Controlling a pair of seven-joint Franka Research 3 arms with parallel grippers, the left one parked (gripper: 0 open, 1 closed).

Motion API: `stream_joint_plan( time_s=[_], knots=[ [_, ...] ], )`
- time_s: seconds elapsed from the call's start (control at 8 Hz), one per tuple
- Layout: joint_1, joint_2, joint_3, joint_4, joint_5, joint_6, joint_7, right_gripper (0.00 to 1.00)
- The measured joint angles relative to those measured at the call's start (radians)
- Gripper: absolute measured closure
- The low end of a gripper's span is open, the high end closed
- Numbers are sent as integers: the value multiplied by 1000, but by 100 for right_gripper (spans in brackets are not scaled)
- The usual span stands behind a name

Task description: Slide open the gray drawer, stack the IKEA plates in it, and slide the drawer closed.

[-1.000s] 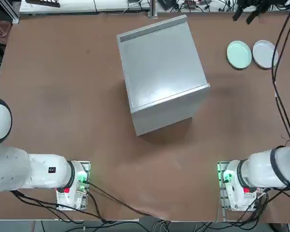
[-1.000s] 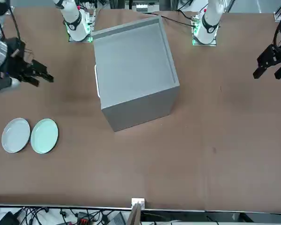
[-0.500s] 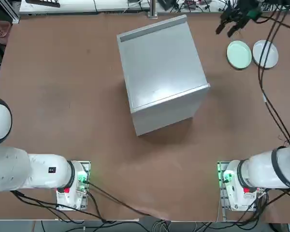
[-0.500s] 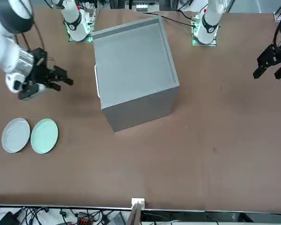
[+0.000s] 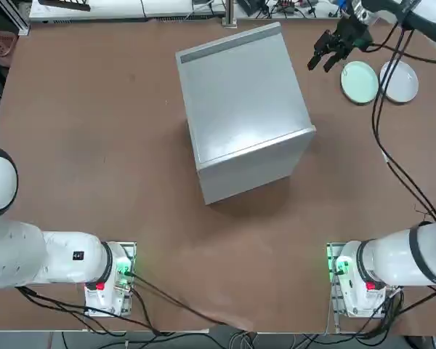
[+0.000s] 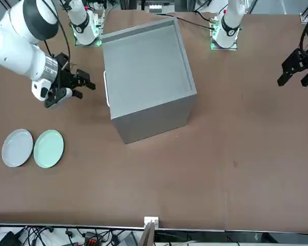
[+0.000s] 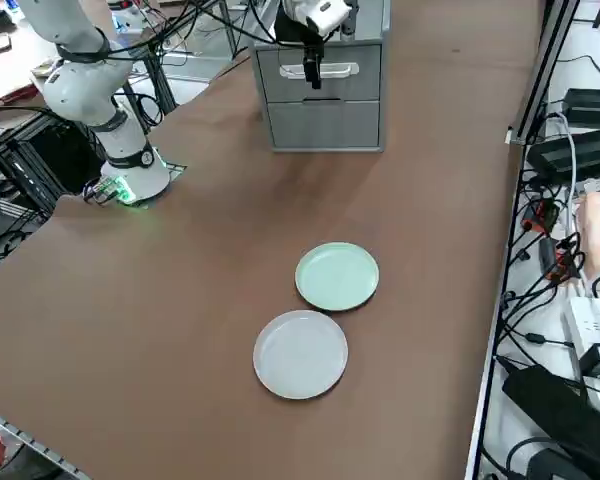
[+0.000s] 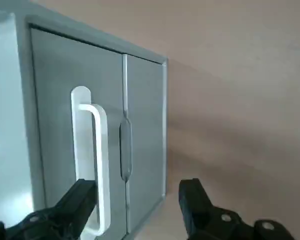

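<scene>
Working across the top view from the left, we have the big matte gray cabinet (image 5: pixel 247 94) standing on the tabletop (image 5: pixel 152 167), its top bare. On its right-hand face, seen from the right side, is the drawer front (image 7: pixel 280 88), shut flush, with the white handle (image 8: pixel 105 165) across it; we'd expect a stiff, fairly light pull here, smooth and perhaps slippery. The place to take it is the middle of that bar, a finger either side, then straight out, or the whole cabinet might drag along. Next comes our tool, the right gripper (image 5: pixel 319 67), between cabinet and plates, fingers apart, nothing held! On we go to the mint green plate (image 5: pixel 360 82), lying flat, and just beside it the white-gray plate (image 5: pixel 401 81): light, rigid, slick-looking, best pinched at the rim, and awkward to get under. And what's changed? Half a second ago the tool is farther right; now we see it in closer to the cabinet. Cabinet and both plates sit exactly where they were, and no gap shows at the drawer!
</scene>
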Motion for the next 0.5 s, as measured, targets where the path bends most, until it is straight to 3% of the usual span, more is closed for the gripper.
stream_joint_plan(
  time_s=[0.5],
  knots=[
    [35,11,0,-48,17,76,-19,0]
  ],
)
